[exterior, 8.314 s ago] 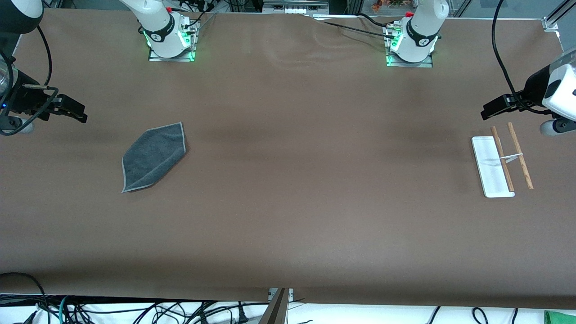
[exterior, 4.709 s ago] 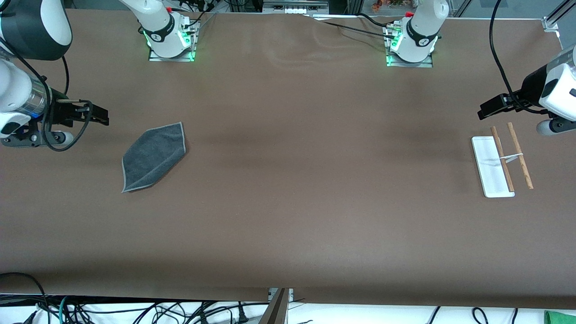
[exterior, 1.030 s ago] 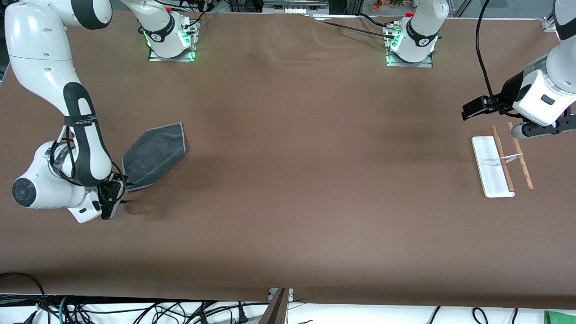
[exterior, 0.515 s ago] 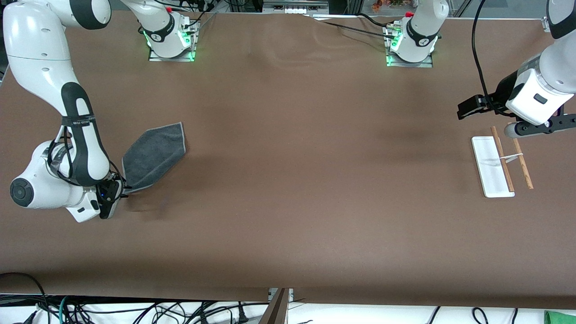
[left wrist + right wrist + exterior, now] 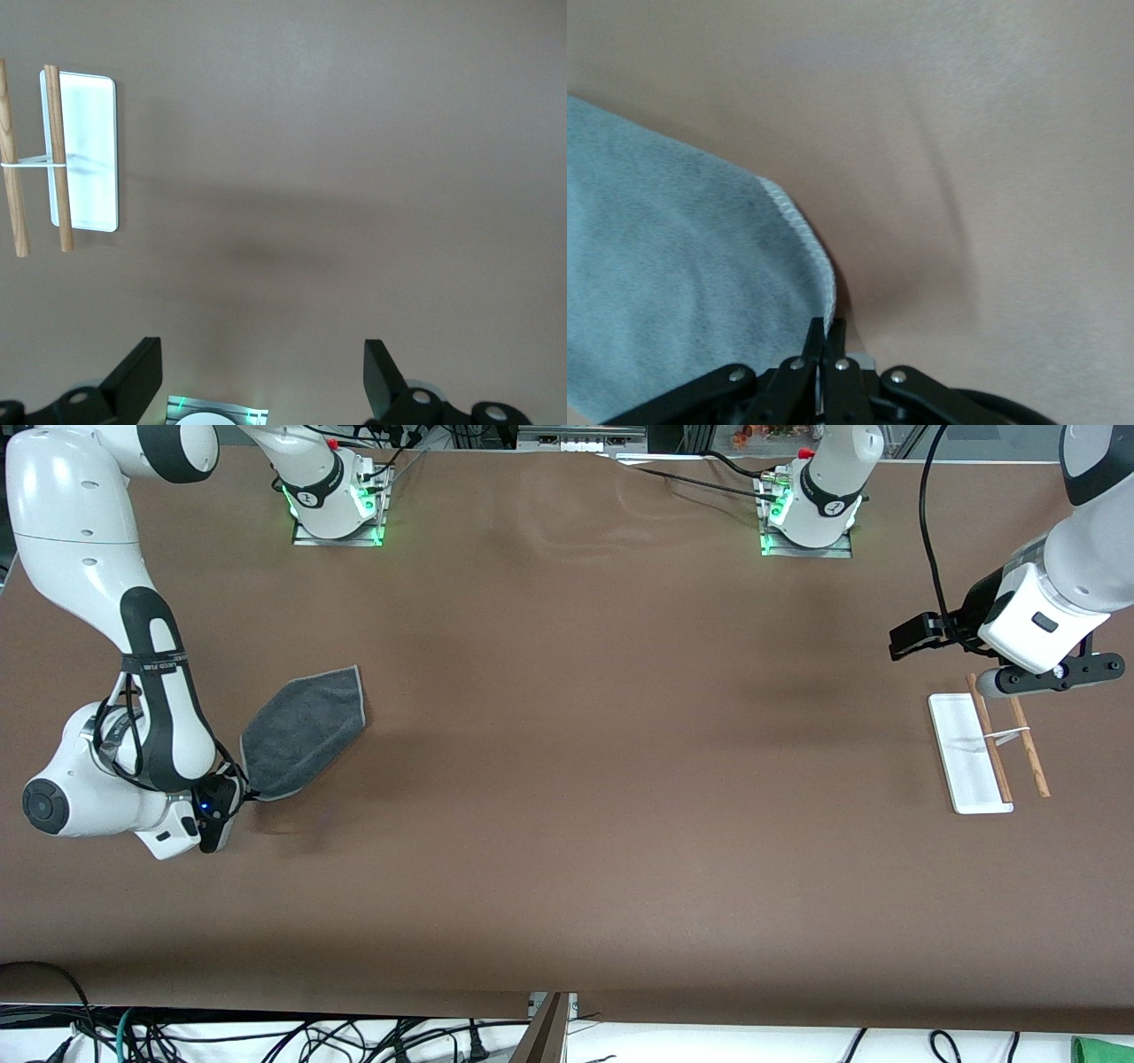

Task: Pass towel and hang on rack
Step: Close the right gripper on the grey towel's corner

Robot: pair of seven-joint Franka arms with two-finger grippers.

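The right gripper (image 5: 824, 341) had closed, apparently pinching the towel (image 5: 304, 733) by its corner; the left gripper (image 5: 257, 381) hovered open near the rack (image 5: 985, 746). Passing and hanging remained.

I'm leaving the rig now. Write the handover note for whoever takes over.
Right gripper: shut on the pointed corner of the small dark grey terry towel, which lies on the table toward the right arm's end.
Left gripper: open, empty, in the air near the rack with its white base and two wooden rods.
Done: towel gripped.
Left: lift, pass to the left gripper, hang on the rack.
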